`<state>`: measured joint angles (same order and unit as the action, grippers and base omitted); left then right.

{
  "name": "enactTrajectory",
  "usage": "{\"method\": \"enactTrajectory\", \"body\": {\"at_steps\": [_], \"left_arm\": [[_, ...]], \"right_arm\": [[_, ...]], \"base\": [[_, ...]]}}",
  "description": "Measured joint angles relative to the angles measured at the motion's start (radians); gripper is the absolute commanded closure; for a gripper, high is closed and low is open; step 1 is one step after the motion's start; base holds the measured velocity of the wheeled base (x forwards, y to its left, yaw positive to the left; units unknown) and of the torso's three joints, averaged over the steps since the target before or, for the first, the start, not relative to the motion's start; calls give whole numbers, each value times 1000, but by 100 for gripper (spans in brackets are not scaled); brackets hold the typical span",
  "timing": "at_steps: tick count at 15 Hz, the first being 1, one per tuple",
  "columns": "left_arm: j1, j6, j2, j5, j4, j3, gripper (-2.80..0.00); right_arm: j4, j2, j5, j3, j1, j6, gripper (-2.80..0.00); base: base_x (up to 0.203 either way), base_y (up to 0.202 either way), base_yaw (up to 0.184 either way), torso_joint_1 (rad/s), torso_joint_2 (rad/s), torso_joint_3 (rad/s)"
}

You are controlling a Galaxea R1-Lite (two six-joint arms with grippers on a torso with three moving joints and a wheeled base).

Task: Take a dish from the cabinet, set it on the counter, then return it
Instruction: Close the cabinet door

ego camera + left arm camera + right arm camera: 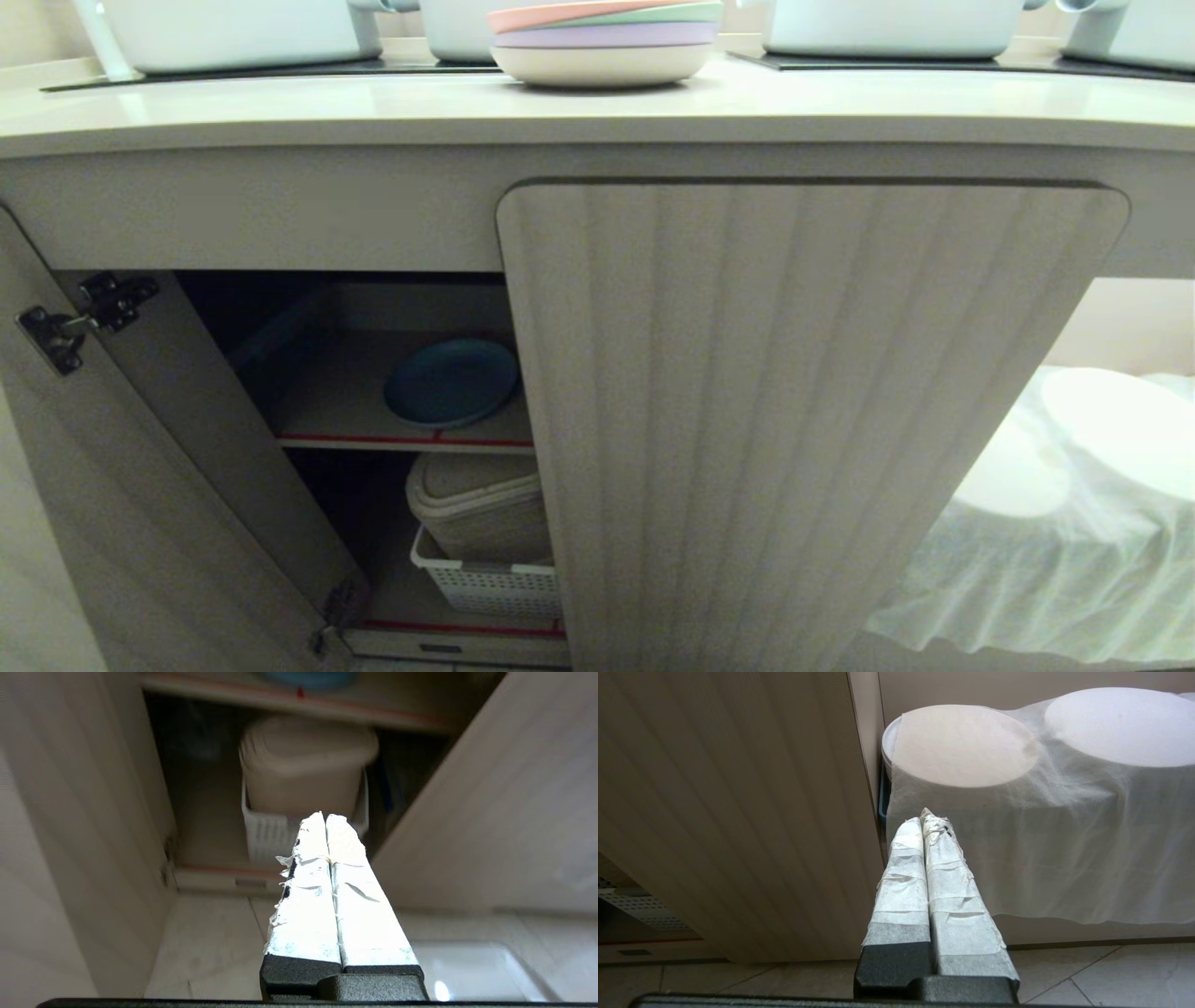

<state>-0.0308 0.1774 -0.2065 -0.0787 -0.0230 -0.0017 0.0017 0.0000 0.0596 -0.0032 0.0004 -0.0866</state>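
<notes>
The blue dish (451, 381) lies flat on the inner shelf of the cabinet (812, 420), seen through the open left door (140, 485). Only its edge (306, 678) shows in the left wrist view. My left gripper (325, 816) is shut and empty, low in front of the open compartment, pointing at the basket below the shelf. My right gripper (924, 817) is shut with nothing in it, parked low by the closed fluted door. Neither arm shows in the head view. The counter (373, 107) runs above the cabinet.
A stack of pastel plates (605, 42) and white pots (238, 33) stand on the counter. Under the shelf a beige lidded bin (481, 504) sits in a white basket (490, 583). White cloth (1064, 523) covers round things to the right of the cabinet.
</notes>
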Motion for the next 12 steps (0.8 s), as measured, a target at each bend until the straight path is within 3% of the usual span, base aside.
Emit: {"method": "enactTrajectory", "body": {"at_steps": [7,10,12], "left_arm": [[24,28,191,5,0,1,0],[25,116,202,2,4,2,0],[25,135,204,3,5,2,0]], "right_arm": [[0,0,0,0,0,0,0],[0,0,0,0,0,0,0],[0,0,0,0,1,1,0]], "base": [[0,0,0,0,0,0],[0,0,0,0,0,0],[0,0,0,0,0,0]]}}
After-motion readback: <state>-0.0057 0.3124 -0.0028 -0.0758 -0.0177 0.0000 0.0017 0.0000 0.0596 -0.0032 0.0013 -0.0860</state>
